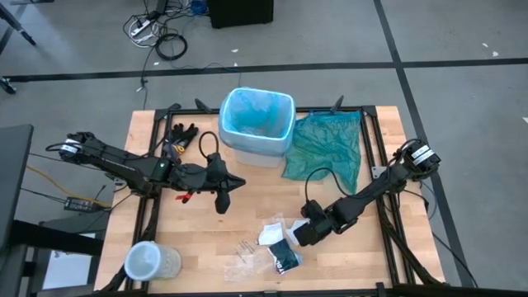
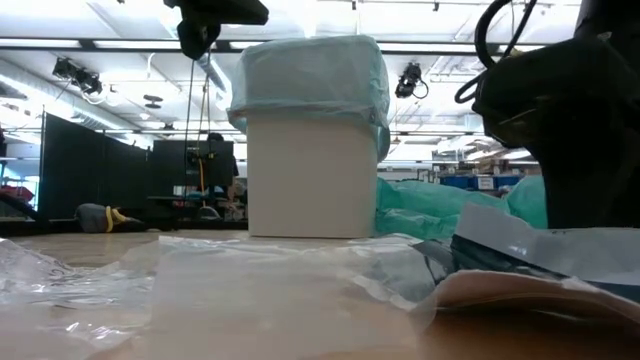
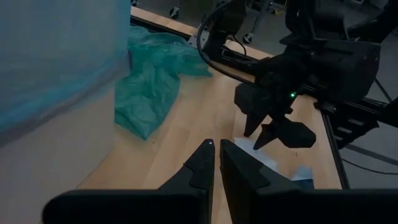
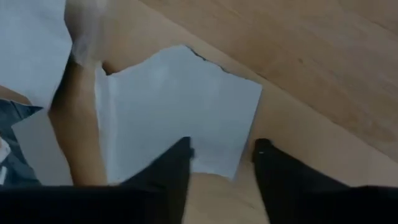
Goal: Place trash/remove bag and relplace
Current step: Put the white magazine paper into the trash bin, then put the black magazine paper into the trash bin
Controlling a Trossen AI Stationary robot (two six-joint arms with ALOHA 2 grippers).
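The white bin (image 1: 256,142) stands at the table's far middle, lined with the light-blue bag (image 1: 256,114), whose rim is folded over the bin's top (image 2: 310,75). The trash lies near the table's near edge: white paper (image 1: 271,233), a dark wrapper (image 1: 285,261) and clear plastic bits (image 1: 242,252). My right gripper (image 4: 224,149) is open, low over the white paper piece (image 4: 174,106), with the paper's corner between its fingers. My left gripper (image 3: 217,150) is shut and empty, held in the air in front of the bin (image 1: 223,196). My right gripper comes at the white paper piece from above. One fingertip (image 4: 184,149) stands over the paper's edge (image 4: 211,163) and the other over bare wood. The paper lies flat on the table. I cannot tell whether the fingertip touches it.
A darker teal-green bag (image 1: 326,148) lies crumpled to the right of the bin. Black gloves (image 1: 183,132) lie to the left of the bin. A clear round container (image 1: 151,262) stands at the near left corner. Bare wood (image 1: 264,194) shows between the bin and the trash.
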